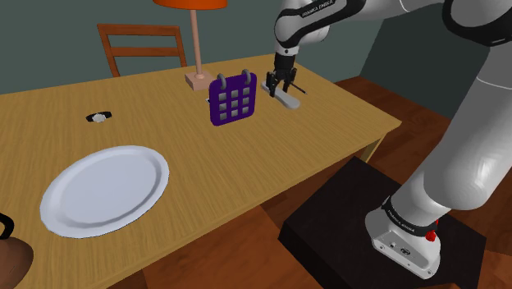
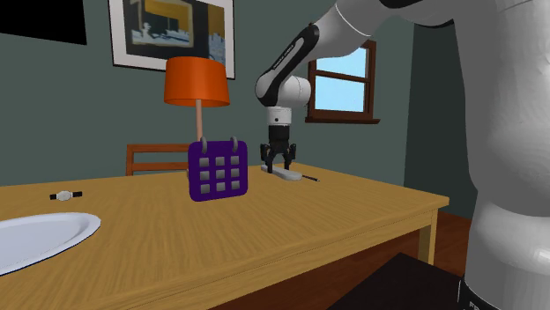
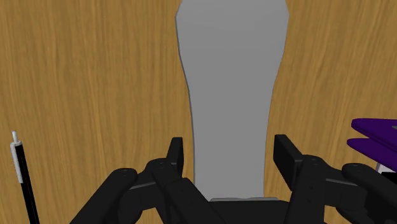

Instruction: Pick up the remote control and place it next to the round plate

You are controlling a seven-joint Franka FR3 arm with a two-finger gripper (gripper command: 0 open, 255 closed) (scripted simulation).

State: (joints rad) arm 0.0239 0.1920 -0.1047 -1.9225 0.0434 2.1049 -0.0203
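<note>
Wrist view gives me the clearest read: the gripper (image 3: 230,153) stands open, its two black fingers (image 3: 175,158) on either side of the narrow end of the grey remote control (image 3: 232,83), with a thin strip of wood showing on each side. I judge that they are not touching it, so nothing is held.

In the shoulder view the remote control (image 1: 285,99) lies flat on the wooden table (image 1: 328,144), near its far corner. It is just beside a thin black pen (image 1: 297,86) and near a purple calendar (image 1: 233,100). The gripper (image 1: 281,82) is down low over it. The round plate (image 1: 105,189) sits near the table's front edge, toward that view's left and well apart from the remote, with the calendar standing between them.

The way I see it, the approach and alignment are done. The grasp itself is not yet made, and the lift, the carry past the calendar and the set-down beside the plate are all left. The task is at an early stage.
</note>
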